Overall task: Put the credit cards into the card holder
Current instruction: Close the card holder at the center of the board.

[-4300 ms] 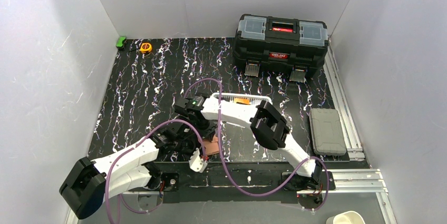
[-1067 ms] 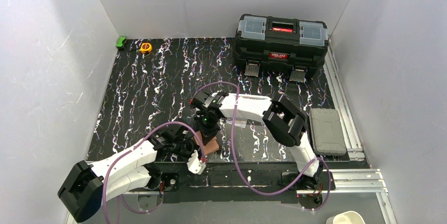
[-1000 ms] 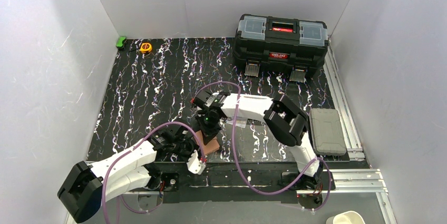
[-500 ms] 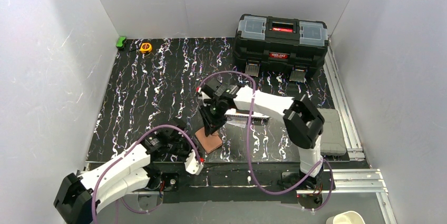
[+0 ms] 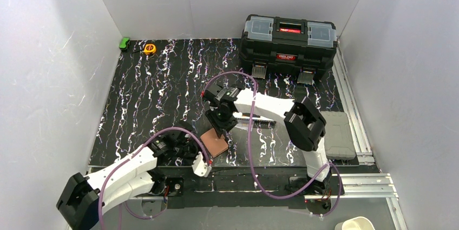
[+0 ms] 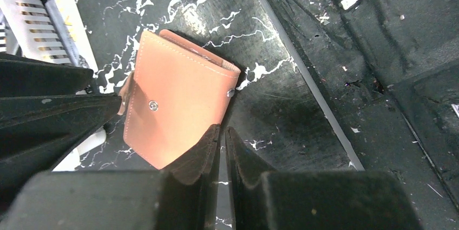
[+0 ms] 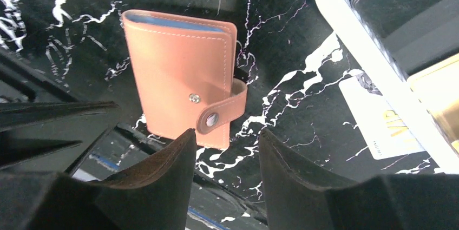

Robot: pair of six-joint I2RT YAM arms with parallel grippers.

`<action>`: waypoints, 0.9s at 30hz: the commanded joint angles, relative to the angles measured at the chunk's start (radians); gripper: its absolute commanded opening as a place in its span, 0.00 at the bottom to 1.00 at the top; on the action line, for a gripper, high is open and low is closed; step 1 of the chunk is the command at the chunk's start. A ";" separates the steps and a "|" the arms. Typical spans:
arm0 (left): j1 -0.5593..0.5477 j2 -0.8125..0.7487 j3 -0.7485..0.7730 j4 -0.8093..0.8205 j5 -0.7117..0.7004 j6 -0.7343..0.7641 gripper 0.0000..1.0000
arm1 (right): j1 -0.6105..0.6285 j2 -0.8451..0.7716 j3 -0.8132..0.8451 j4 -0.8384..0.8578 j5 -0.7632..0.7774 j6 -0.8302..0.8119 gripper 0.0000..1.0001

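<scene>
Right end effector [image 7: 227,157] raised clear of the card holder [image 5: 215,144] since a second ago; left end effector [image 6: 222,146] drawn back toward its base.
Card holder: folded, salmon face up, flat on the table [image 5: 151,89] near the front edge, snap tab unfastened. Right fingers spread, empty, above it — left fingers pressed nearly together, gripping nothing. One pale credit card [image 7: 379,124] on the table just beside the white basket [image 7: 346,30] — apart from the holder.

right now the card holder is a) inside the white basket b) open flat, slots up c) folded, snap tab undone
c: the holder lies folded, its tab hanging loose beside the stud instead of pressed onto it.
</scene>
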 commanded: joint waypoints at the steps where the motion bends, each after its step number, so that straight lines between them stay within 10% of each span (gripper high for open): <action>1: 0.008 0.046 -0.012 0.047 -0.006 0.007 0.08 | 0.010 0.012 0.065 -0.028 0.057 -0.036 0.53; 27: 0.080 0.161 -0.060 0.167 0.019 0.240 0.13 | 0.027 0.045 0.050 0.003 0.047 -0.034 0.36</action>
